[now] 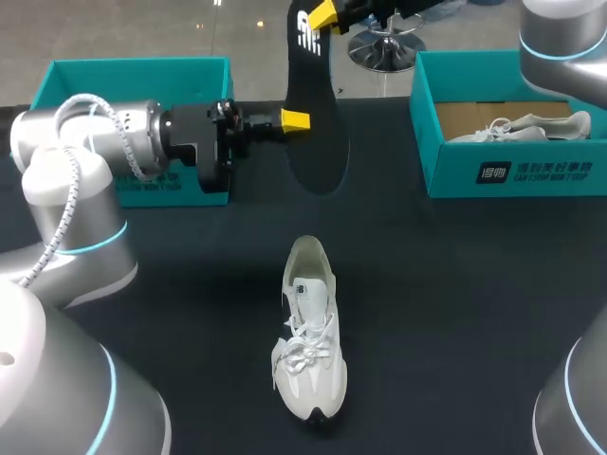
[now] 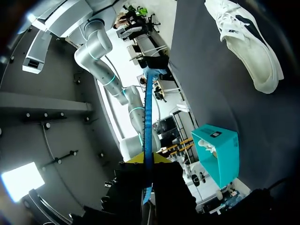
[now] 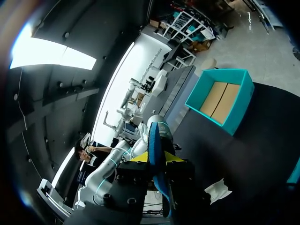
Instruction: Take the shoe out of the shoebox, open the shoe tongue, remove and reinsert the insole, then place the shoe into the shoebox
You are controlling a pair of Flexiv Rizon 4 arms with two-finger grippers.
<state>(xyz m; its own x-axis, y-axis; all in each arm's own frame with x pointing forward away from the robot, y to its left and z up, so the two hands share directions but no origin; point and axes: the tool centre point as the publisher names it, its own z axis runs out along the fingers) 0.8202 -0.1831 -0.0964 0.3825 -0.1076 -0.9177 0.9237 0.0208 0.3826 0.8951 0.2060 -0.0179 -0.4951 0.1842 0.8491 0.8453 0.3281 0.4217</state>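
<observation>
The black insole (image 1: 313,104) hangs upright in the air above the back of the table, held from two places. My right gripper (image 1: 322,14) is shut on its upper end. My left gripper (image 1: 296,119) is shut on its side edge lower down. In the left wrist view the insole (image 2: 148,117) runs edge-on out from between the fingers of the left gripper (image 2: 146,161). The right wrist view shows the insole (image 3: 157,150) between the yellow tips of the right gripper (image 3: 157,158). The white shoe (image 1: 308,351) lies on the dark table, toe toward the front, under neither gripper.
An open teal shoebox (image 1: 57,81) stands at the back left, behind my left arm. A second teal shoebox (image 1: 512,175) at the back right holds another white shoe (image 1: 517,128). Dark tabletop surrounds the shoe in the middle.
</observation>
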